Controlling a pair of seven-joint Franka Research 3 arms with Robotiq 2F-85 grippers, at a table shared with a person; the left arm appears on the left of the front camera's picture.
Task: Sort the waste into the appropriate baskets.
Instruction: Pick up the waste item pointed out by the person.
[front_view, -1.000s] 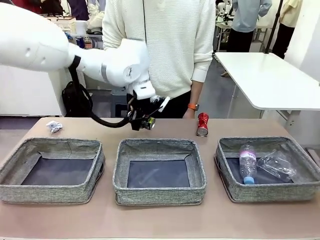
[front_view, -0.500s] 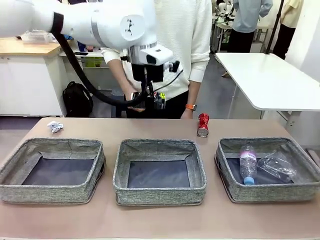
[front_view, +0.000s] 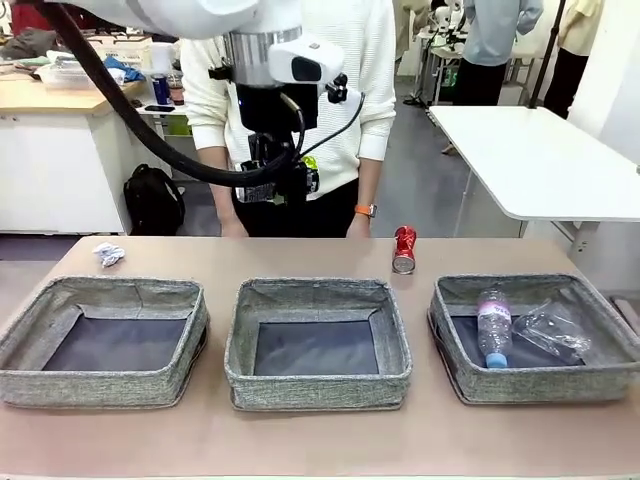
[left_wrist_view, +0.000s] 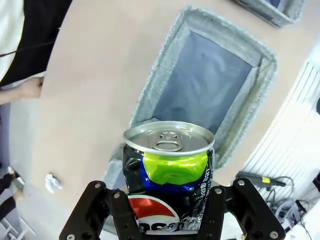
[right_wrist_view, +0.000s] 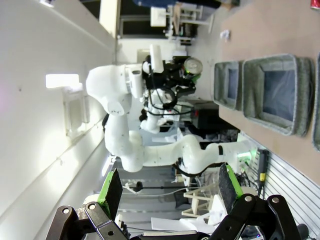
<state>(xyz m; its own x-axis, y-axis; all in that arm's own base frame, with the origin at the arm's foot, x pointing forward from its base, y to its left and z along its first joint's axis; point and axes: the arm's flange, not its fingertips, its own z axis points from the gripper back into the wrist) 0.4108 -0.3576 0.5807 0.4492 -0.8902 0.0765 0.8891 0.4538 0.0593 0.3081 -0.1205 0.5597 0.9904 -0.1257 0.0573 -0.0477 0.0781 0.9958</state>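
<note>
The dark blue-black soda can (left_wrist_view: 168, 170) is clamped in the left gripper (left_wrist_view: 168, 207), its long axis across the fingers, high over the far side of the tabletop (front_view: 200, 255). The middle basket (front_view: 318, 292) lies below and toward the robot, so a short carry nearer and down is judged needed, while the right gripper (right_wrist_view: 167, 187) stands wide and empty.

White side table (front_view: 540, 160), wood-topped counter (front_view: 40, 95), black backpack (front_view: 153, 200) on grey floor (front_view: 430, 200)
</note>
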